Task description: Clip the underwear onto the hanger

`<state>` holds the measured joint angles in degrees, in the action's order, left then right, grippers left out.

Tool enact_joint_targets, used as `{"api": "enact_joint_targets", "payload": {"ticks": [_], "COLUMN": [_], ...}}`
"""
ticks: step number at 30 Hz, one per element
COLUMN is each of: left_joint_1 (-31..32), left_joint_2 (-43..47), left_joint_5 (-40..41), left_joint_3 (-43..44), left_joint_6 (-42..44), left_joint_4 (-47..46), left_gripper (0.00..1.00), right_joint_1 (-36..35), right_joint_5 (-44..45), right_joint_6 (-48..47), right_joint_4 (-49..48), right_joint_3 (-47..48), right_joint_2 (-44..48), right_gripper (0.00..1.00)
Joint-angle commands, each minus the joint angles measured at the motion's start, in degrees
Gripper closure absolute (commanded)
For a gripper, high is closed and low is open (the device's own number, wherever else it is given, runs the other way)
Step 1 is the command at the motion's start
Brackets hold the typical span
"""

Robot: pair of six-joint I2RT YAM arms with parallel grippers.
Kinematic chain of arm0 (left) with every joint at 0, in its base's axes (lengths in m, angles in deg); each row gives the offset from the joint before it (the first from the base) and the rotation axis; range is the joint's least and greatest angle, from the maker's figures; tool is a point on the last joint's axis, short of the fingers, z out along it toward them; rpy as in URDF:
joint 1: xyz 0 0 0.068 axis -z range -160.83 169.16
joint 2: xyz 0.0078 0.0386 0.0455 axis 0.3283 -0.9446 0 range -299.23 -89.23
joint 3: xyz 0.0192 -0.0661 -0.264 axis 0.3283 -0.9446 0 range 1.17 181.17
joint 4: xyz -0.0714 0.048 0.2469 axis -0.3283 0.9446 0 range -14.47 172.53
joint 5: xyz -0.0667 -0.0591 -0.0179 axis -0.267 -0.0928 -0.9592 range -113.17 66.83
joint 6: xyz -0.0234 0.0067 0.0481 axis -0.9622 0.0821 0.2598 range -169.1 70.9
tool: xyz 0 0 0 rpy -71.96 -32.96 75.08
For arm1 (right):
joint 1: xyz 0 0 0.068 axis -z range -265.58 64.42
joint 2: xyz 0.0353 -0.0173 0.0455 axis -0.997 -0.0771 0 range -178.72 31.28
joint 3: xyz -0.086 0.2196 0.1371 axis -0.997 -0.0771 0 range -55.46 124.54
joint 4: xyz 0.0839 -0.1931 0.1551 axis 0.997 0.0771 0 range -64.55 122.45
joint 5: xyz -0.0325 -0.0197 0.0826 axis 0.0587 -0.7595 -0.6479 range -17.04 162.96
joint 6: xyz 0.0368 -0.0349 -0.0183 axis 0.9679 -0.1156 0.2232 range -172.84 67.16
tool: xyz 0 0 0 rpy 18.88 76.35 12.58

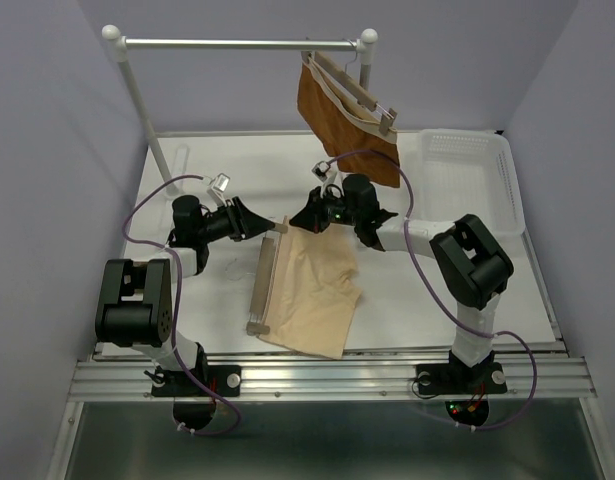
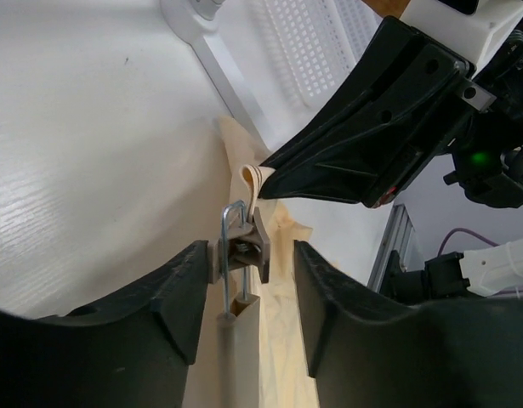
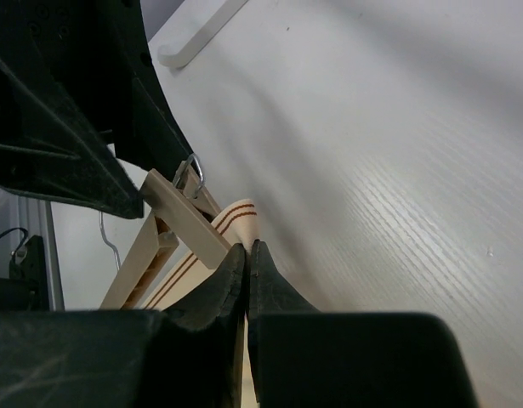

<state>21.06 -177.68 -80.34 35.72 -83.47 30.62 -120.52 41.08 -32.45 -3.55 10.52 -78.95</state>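
Note:
The hanger (image 1: 265,280) has its far end up off the table, a slim wooden bar with the beige underwear (image 1: 317,295) spread to its right. My left gripper (image 1: 263,226) is at the bar's far end. In the left wrist view it (image 2: 251,248) stands open around the metal clip (image 2: 244,246); the left finger touches the clip and the right finger stands clear of it. My right gripper (image 1: 303,220) faces it from the right. Its fingertips (image 3: 247,251) are shut on the striped waistband corner of the underwear (image 3: 231,217), right beside the clip (image 3: 180,217).
A white rail (image 1: 237,44) on posts stands at the back, with a rust-brown garment (image 1: 342,115) on a second wooden hanger at its right end. A white mesh basket (image 1: 467,175) sits at the back right. The rack's foot (image 2: 201,34) lies well away from the clip.

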Motion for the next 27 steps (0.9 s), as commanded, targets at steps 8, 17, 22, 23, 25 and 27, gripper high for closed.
{"api": "enact_joint_targets", "payload": {"ticks": [8,17,22,23,25,27], "left_joint_1": [0.48,0.40,0.48,0.48,0.40,0.48], "left_joint_2": [3.54,11.35,18.12,20.65,24.09,25.60], "left_joint_5": [-2.25,12.66,32.87,34.39,39.55,42.13], "left_joint_3": [1.58,3.33,2.90,2.20,0.80,0.00], "left_joint_6": [0.53,5.89,0.54,-0.60,-3.84,-4.65], "left_joint_4": [-0.62,16.32,32.15,34.25,37.42,42.60], "left_gripper": [0.16,0.01,0.01,0.01,0.01,0.01], "right_joint_1": [0.57,0.57,0.57,0.57,0.57,0.57], "right_joint_5": [1.21,1.03,0.59,0.59,0.24,0.15], "right_joint_6": [-0.78,-2.98,-4.29,-4.47,-5.00,-4.83], "right_joint_4": [-3.44,-2.56,-1.33,-1.07,-0.54,-0.54], "right_joint_3": [2.05,0.47,-0.06,-0.14,-0.06,-0.06], "right_joint_2": [1.51,3.97,4.76,4.85,5.12,5.29], "right_gripper": [0.99,0.99,0.99,0.99,0.99,0.99]}}
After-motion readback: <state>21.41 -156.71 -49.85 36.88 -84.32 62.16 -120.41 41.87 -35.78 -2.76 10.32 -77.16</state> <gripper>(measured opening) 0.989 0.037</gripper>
